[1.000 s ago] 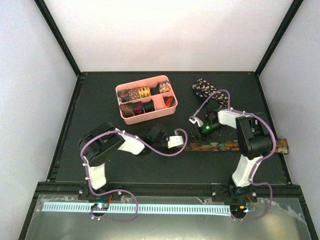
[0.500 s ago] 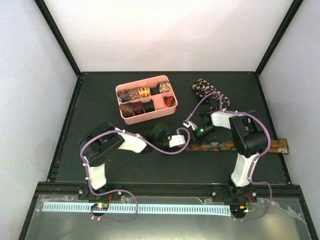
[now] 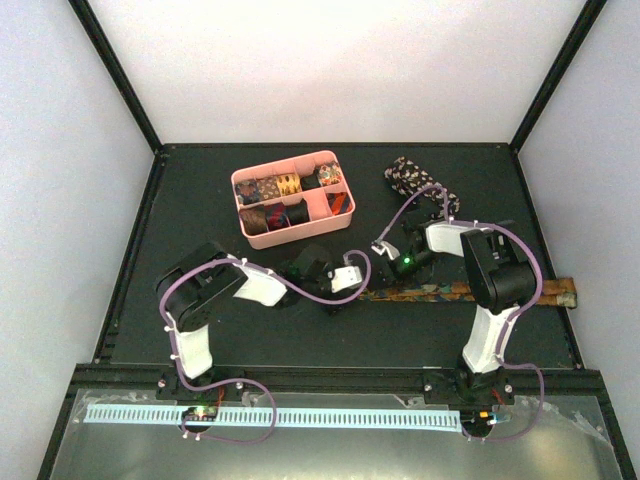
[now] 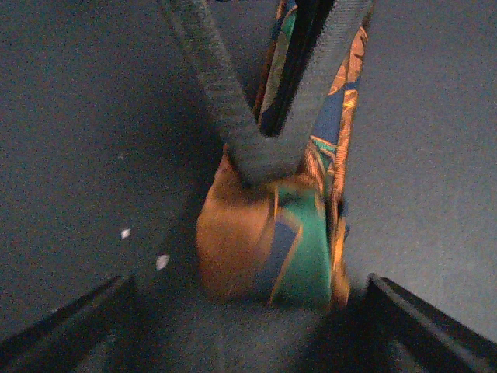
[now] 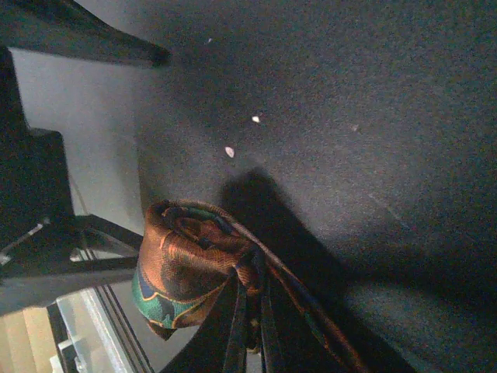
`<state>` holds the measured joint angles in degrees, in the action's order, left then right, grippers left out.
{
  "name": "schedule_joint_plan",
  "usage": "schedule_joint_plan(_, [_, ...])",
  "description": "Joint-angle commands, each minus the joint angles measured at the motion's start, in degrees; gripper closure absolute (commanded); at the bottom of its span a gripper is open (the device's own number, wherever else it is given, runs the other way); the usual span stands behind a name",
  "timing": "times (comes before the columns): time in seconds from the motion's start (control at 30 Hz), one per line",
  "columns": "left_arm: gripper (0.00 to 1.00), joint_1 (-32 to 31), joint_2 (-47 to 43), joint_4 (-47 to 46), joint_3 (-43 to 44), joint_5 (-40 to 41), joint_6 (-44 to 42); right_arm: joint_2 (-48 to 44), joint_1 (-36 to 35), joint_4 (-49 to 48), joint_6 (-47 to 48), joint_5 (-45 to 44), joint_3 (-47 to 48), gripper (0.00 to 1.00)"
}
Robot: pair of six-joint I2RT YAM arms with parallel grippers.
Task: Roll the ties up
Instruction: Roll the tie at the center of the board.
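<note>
Orange-patterned fabric of the tie lies along the worktop from its right edge, its near-centre end rolled and clamped by the right pincer, which has edged left towards the gaping left pincer: rolling looks barely begun.

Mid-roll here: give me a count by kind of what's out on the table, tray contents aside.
Ties outside the tray: 2 (patterned tie, speckled tie)
Trays: 1 (pink tray)
Robot arms: 2 (left arm, right arm)
Total: 5
</note>
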<state>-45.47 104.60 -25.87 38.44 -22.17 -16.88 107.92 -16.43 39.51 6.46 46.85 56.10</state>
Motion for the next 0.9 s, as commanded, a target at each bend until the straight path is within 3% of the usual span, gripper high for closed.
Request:
schedule_joint_plan(0.0, [0.01,2.4,-6.6,-8.2,-3.2,-2.8,4.8,1.9,-0.1,-1.1,-0.5,-3.3,-1.3,0.98])
schedule_joint_plan(0.13, [0.01,6.1,-12.6,-14.2,-6.9,-2.6,8.9,4.7,-1.8,-6.0,-2.5,-0.8,-2.1,0.98])
schedule_joint_plan(0.23, [0.01,13.6,-13.5,-12.2,-6.4,-18.8,14.6,6.0,-4.1,-8.1,-4.2,2.1,-0.8,0.98])
schedule_joint_plan(0.3, [0.01,15.4,-13.3,-14.0,-7.3,-22.5,17.0,5.5,-5.3,-10.3,-5.2,2.5,-1.0,0.98])
schedule_joint_plan(0.43, [0.01,12.9,-11.8,-24.1,-14.7,-22.9,14.8,5.0,-6.1,-11.0,-5.6,2.6,-1.2,0.98])
schedule_joint_plan(0.67, [0.01,6.9,-1.9,-36.2,-16.5,-16.5,14.0,0.9,-6.1,-11.3,-5.8,1.6,-3.5,0.98])
schedule_joint_plan(0.87, [0.04,5.5,3.1,-36.2,-14.1,-14.5,11.4,-2.8,-6.1,-14.3,-8.7,2.8,-7.1,0.98])
